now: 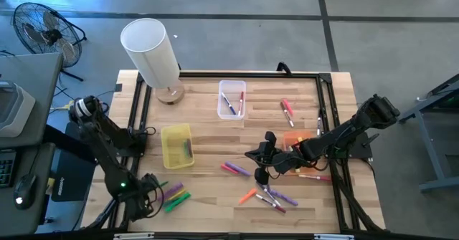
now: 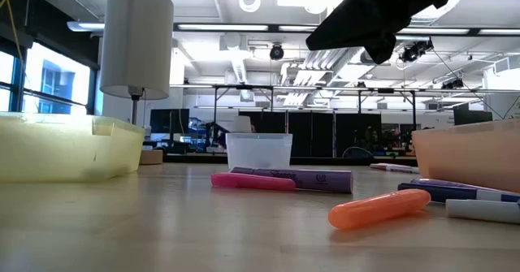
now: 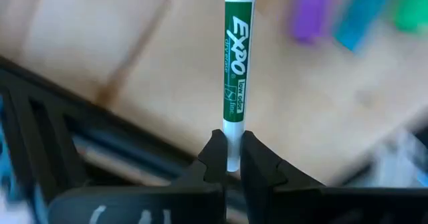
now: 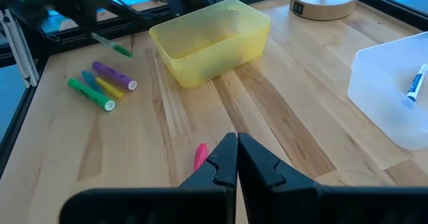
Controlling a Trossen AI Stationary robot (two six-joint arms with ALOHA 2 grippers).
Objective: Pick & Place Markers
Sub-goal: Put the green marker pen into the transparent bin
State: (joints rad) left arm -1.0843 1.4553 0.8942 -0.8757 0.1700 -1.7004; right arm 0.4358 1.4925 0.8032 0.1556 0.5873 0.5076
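My left gripper (image 3: 228,140) is at the table's near left (image 1: 152,185), shut on a green-labelled white marker (image 3: 235,43), which also shows lifted in the right wrist view (image 4: 112,45). Purple, yellow, green and blue markers (image 4: 100,87) lie flat on the wood beside it (image 1: 174,195). My right gripper (image 4: 237,144) hangs shut and empty above the table's middle (image 1: 262,157), over a pink marker (image 4: 200,155). More markers lie scattered near the front (image 1: 269,195). My left gripper pinches the marker's white end (image 3: 231,127) between its two fingertips (image 3: 215,150). The fingers come from above, pointing steeply down, and lie across the marker. The rest of the marker sticks out past the fingers, slanting, clear of the table.
A yellow bin (image 1: 177,145) stands left of centre, a clear bin (image 1: 232,98) holding a few markers at the far middle, and an orange bin (image 1: 295,140) partly under my right arm. A white lamp (image 1: 149,50) stands at the far left. A black frame (image 1: 136,118) edges the table.
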